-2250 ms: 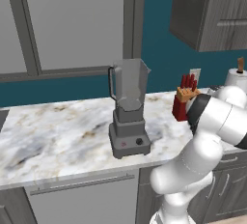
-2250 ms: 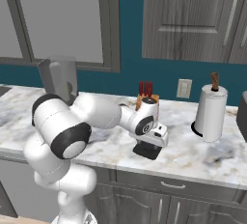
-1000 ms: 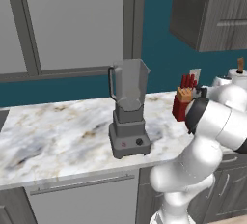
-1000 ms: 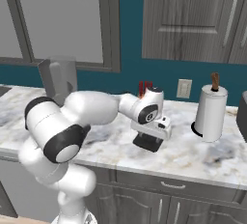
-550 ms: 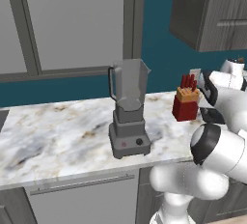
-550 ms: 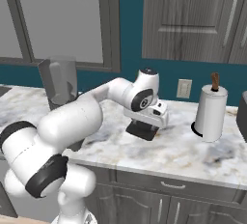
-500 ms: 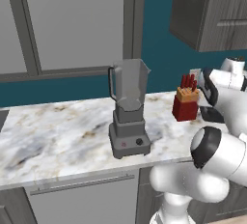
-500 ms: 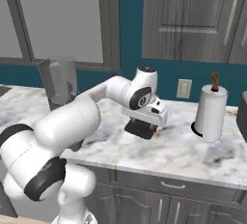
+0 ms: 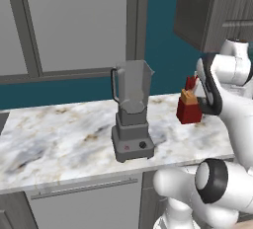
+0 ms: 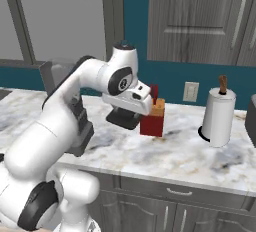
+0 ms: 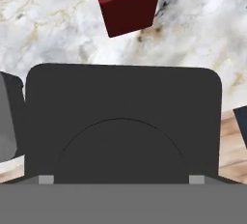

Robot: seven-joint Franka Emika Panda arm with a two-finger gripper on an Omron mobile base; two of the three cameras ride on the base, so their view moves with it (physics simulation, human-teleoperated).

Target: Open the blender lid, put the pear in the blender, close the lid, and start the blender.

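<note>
Swinging left since before, the arm now carries the lid (image 11: 123, 121) above the counter (image 10: 165, 151), beside the knife block (image 10: 152, 120). Gripper (image 10: 124, 118) spread wide across that lid. Blender (image 9: 131, 112) stands open-topped, well left.

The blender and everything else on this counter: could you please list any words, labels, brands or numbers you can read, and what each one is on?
None: no readable text in any view.
The blender base has a red button and a black knob, both unmarked.
The red knife block, the paper towel roll and the wall outlet carry no lettering.
</note>
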